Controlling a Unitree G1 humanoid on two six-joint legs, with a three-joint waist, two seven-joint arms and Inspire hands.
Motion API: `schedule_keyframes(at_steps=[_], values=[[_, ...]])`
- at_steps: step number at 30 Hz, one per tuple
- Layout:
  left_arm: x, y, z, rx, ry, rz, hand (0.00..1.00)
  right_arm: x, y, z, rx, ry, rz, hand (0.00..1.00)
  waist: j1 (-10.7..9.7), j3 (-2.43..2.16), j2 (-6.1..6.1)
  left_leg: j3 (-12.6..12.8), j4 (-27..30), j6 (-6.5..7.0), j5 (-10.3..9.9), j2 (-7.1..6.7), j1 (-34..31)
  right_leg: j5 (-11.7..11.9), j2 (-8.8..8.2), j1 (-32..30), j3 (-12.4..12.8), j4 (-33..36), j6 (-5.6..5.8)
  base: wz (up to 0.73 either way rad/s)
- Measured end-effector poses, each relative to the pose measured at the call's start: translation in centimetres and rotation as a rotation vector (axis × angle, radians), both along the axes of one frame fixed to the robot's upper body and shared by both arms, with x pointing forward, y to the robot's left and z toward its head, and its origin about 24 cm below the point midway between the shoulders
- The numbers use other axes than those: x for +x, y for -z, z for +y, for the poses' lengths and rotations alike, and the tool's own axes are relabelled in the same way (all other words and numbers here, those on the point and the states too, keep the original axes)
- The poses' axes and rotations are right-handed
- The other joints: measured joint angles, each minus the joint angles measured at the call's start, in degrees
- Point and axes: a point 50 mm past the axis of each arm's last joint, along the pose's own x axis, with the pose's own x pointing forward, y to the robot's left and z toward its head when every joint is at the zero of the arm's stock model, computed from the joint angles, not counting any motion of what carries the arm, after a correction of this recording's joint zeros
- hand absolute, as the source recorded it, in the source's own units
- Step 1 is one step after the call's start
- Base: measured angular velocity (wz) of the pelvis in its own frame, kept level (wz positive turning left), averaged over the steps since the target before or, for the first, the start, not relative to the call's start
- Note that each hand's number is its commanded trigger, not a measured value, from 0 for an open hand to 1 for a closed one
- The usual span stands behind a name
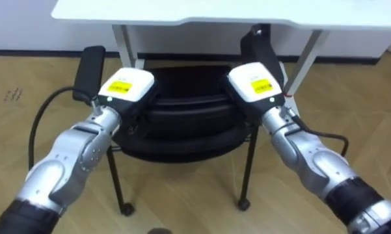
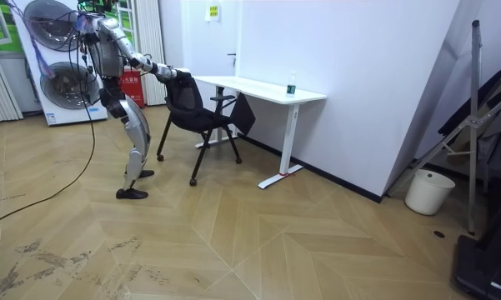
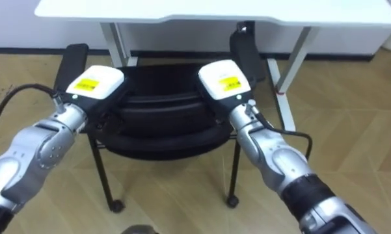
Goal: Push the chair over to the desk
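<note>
Both hands on the chair back, right at the white table

Left hand and right hand sit on the top edge of the black chair, one per side. Their fingers are hidden over it, so can't tell the grip.

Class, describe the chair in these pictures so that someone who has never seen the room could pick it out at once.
Find the white desk against the white wall. Before it stands the black chair, with the robot's left hand and right hand at its backrest. Its wheels and armrests mark it out, and it is the only seat; the white bucket stands far along the wall.
</note>
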Motion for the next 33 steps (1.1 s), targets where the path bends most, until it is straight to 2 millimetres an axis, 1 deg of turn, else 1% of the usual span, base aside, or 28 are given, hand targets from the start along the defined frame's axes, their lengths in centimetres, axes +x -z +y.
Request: schedule_keyframes(at_steps=[1,2,3,4,6,9,11,12,13,15,16,19,21,22,24,25,26,27,28,29,30,31,32,33], values=[[-0.1,0.1,-0.1,-0.008,-0.003,0.000,1.00,0.0,0.0,0.1,-0.001,-0.001,-0.002,1.00,-0.3,0.14,0.25,0.0,-0.8,0.09,0.1,-0.20,0.3,0.3,0.03,0.3,0.0,-0.8,0.20,0.00],[-0.1,0.2,-0.2,-0.013,-0.007,0.000,1.00,0.0,0.0,0.0,-0.006,0.000,-0.004,1.00,-0.5,0.13,0.34,0.0,-1.1,0.18,0.2,-0.35,0.4,0.5,-0.03,0.4,0.0,-1.1,0.36,0.07],[-0.2,0.4,-0.2,-0.018,-0.015,-0.003,1.00,0.0,0.0,0.0,-0.009,-0.001,-0.006,1.00,-1.1,0.10,0.37,-0.1,-1.9,0.32,0.7,-0.85,0.6,0.7,-0.22,0.5,0.0,-1.4,0.48,0.17],[-0.4,0.6,-0.1,-0.022,-0.020,-0.005,1.00,-0.1,0.0,0.0,-0.010,-0.003,-0.005,1.00,-1.9,0.06,0.47,-0.2,-2.4,0.49,1.0,-1.14,0.8,0.9,-0.28,0.8,0.0,-1.7,0.11,0.18],[-0.7,1.1,-0.2,-0.025,-0.025,-0.003,1.00,-0.4,0.4,0.0,-0.012,-0.006,0.004,1.00,-2.3,-0.01,0.88,-0.4,-2.5,0.39,0.9,-1.19,1.7,0.8,-0.07,2.2,0.0,-2.3,0.08,0.14],[-1.0,1.4,-0.2,-0.029,-0.034,0.002,1.00,-0.5,0.4,0.1,-0.021,-0.012,0.003,1.00,-3.2,0.06,1.44,-0.8,-2.5,0.19,0.8,-1.21,2.3,0.2,-0.07,3.2,-0.9,-2.3,-0.14,0.15],[-1.4,2.2,-0.5,-0.046,-0.046,0.027,1.00,-0.9,0.9,-0.3,-0.035,-0.015,0.014,1.00,-4.5,-0.04,2.06,-0.9,-2.3,0.18,0.8,-1.94,3.6,-0.6,-0.91,4.9,-1.9,-2.0,0.14,0.27],[-1.6,2.4,-0.5,-0.050,-0.047,0.031,1.00,-1.0,1.0,-0.4,-0.039,-0.017,0.015,1.00,-4.8,-0.02,2.25,-0.7,-2.3,0.18,0.8,-2.03,3.9,-0.8,-1.10,5.3,-2.1,-1.9,0.24,0.16],[-1.8,2.7,-0.6,-0.057,-0.047,0.035,1.00,-1.1,1.1,-0.6,-0.044,-0.022,0.018,1.00,-4.9,-0.05,2.36,-0.1,-2.4,0.19,0.8,-2.13,4.4,-1.2,-1.93,5.5,-1.9,-1.3,0.27,0.08],[-2.1,3.0,-0.8,-0.068,-0.046,0.038,1.00,-1.2,1.2,-0.9,-0.053,-0.027,0.025,1.00,-5.3,-0.06,2.32,0.2,-2.6,0.22,0.8,-2.67,5.0,-2.0,-2.79,5.8,-2.1,-0.3,0.35,0.11],[-2.2,3.4,-1.0,-0.070,-0.043,0.043,1.00,-1.4,1.4,-1.1,-0.053,-0.025,0.036,1.00,-5.7,-0.13,2.30,0.0,-3.0,0.22,0.8,-3.14,5.6,-2.3,-3.21,6.4,-2.4,-0.2,0.59,0.14],[-2.5,3.7,-1.1,-0.072,-0.040,0.051,1.00,-1.7,1.7,-1.3,-0.053,-0.025,0.045,1.00,-6.3,-0.19,2.04,-0.2,-4.0,0.24,1.0,-3.91,6.8,-2.5,-3.68,7.4,-2.6,-0.4,0.76,0.06],[-2.8,3.9,-1.2,-0.066,-0.039,0.046,1.00,-1.9,1.9,-1.3,-0.046,-0.018,0.044,1.00,-6.3,-0.29,1.87,0.1,-4.5,0.26,1.1,-3.99,7.5,-2.3,-3.66,7.7,-2.3,-1.0,0.90,-0.06],[-2.9,3.9,-1.2,-0.064,-0.037,0.042,1.00,-2.2,2.0,-1.4,-0.043,-0.017,0.039,1.00,-6.3,-0.41,1.79,0.0,-4.6,0.26,1.1,-4.02,7.5,-2.1,-3.58,7.8,-2.1,-1.4,0.99,-0.09],[-3.2,3.8,-1.1,-0.063,-0.034,0.039,1.00,-2.4,1.9,-1.4,-0.045,-0.021,0.027,1.00,-6.1,-0.41,1.64,0.2,-4.3,0.26,1.1,-4.20,7.5,-2.0,-3.68,7.5,-1.4,-1.5,1.15,-0.18],[-3.4,3.9,-1.0,-0.061,-0.035,0.041,1.00,-2.5,1.9,-1.2,-0.044,-0.031,0.026,1.00,-6.0,-0.42,1.65,0.0,-3.4,0.27,1.1,-4.41,7.4,-1.9,-3.74,7.4,-0.2,-1.4,1.32,-0.37],[-3.6,4.0,-0.9,-0.061,-0.031,0.046,1.00,-2.6,2.0,-1.2,-0.044,-0.035,0.030,1.00,-5.9,-0.45,1.73,-0.4,-1.0,0.28,1.1,-4.46,6.7,-1.7,-3.60,7.5,1.5,-1.5,1.50,-0.38],[-3.8,4.0,-1.0,-0.062,-0.029,0.048,1.00,-2.7,2.0,-1.2,-0.042,-0.037,0.033,1.00,-5.8,-0.47,1.77,-0.6,0.0,0.30,1.1,-4.52,6.1,-1.7,-3.54,8.1,2.3,-1.5,1.59,-0.36],[-4.1,4.2,-1.1,-0.064,-0.018,0.062,1.00,-3.1,2.4,-1.4,-0.034,-0.034,0.042,1.00,-5.8,-0.86,1.52,-1.2,-0.9,0.62,0.6,-5.19,6.7,-1.4,-3.59,8.4,4.0,-2.3,2.17,-0.18],[-4.2,4.0,-1.3,-0.064,0.001,0.067,1.00,-3.5,2.5,-1.6,-0.026,-0.030,0.041,1.00,-6.2,-1.19,1.29,-1.3,-4.3,0.71,0.1,-5.76,9.1,-0.9,-3.72,8.0,5.7,-3.4,3.05,-0.10],[-4.2,3.9,-1.4,-0.066,0.006,0.064,1.00,-3.5,2.3,-1.8,-0.023,-0.027,0.034,1.00,-6.6,-1.21,1.23,-0.6,-5.8,0.92,0.0,-6.03,9.6,-0.7,-3.78,7.8,6.6,-3.9,3.45,-0.16],[-4.2,3.8,-1.4,-0.068,0.008,0.058,1.00,-3.4,2.1,-2.2,-0.028,-0.026,0.025,1.00,-6.4,-1.19,1.18,1.5,-7.2,1.62,0.3,-6.06,10.0,0.1,-3.74,7.0,7.7,-4.5,4.00,-0.40],[-4.2,3.8,-1.2,-0.061,0.008,0.059,1.00,-3.4,2.2,-1.9,-0.023,-0.028,0.022,1.00,-6.4,-1.19,1.20,2.8,-7.8,1.81,0.4,-6.10,10.5,1.0,-3.67,7.0,8.9,-5.7,4.38,-0.48],[-4.2,3.8,-1.2,-0.058,0.009,0.058,1.00,-3.4,2.2,-1.9,-0.021,-0.027,0.020,1.00,-6.6,-1.19,1.20,3.2,-7.9,1.89,0.4,-6.10,10.5,1.4,-3.60,7.1,9.3,-6.2,4.57,-0.36]])
